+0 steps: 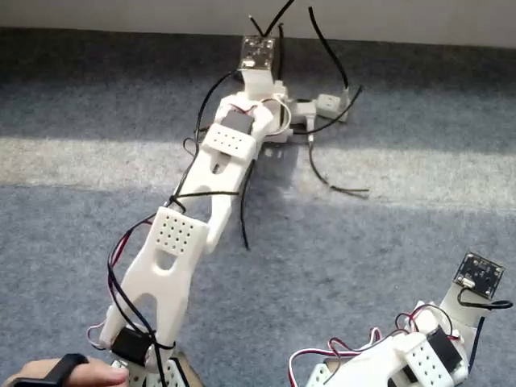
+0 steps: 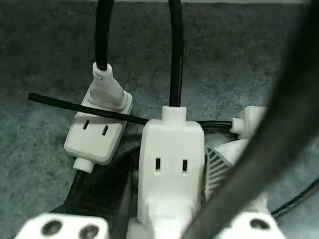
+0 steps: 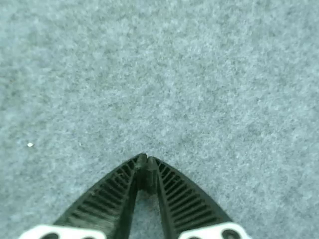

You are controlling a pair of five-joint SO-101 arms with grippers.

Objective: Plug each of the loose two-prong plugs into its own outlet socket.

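Near edge of the counter [image 1: 387,242]: your right arm [image 1: 419,355] sits folded at the near right corner. The right hand [image 3: 146,164] is clenched, tips touching, with nothing between them and grey felt beneath.

Mid counter: your left arm [image 1: 173,242] lies stretched from the near left corner diagonally towards the far edge.

Far edge, centre: the left hand [image 1: 282,121] is down among white fittings and black cords. It grasps a white socket block [image 2: 172,149], two slots facing the wrist camera. The block's long axis is in line with the hand, and its cord [image 2: 174,50] runs straight away.

Just beside it lies a second socket block [image 2: 97,134], slots up, free of the hand. Its long axis is tilted away from the held block. A thin black cable [image 2: 75,107] crosses it above the slots.

On the held block's other side is a small white piece [image 2: 249,119] at a cord's end. It is probably another socket block, though a blurred cable close to the lens hides most of it.

Judgement: the coming move is your left hand letting go of the held block. The small white piece lies just beside the held block, on the side away from the second socket. Your left hand is far nearer but occupied. Your right hand is free but well apart, so expect it to stay still.
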